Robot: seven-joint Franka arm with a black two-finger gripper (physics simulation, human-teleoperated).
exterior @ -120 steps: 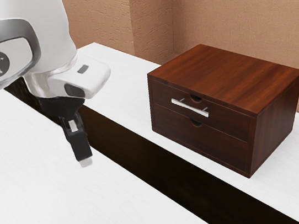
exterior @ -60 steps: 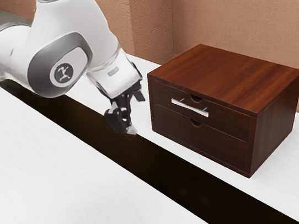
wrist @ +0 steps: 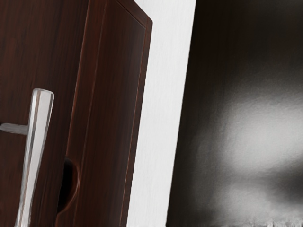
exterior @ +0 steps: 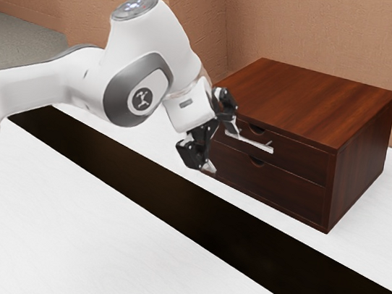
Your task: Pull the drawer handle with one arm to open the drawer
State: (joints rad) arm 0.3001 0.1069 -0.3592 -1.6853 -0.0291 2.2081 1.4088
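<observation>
"Brown wood: the cabinet [exterior: 300, 107] is set on the white worktop [exterior: 58, 245], and the drawer handle [exterior: 251, 142] is mounted across its upper drawer [exterior: 289, 156]."

"And the claw [exterior: 198, 158]?"

"It is held open by the handle's near end — nothing is gripped."

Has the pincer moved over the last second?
Yes: the pincer went toward the exterior view's right, up to the front of the cabinet, near the silver handle.
</observation>
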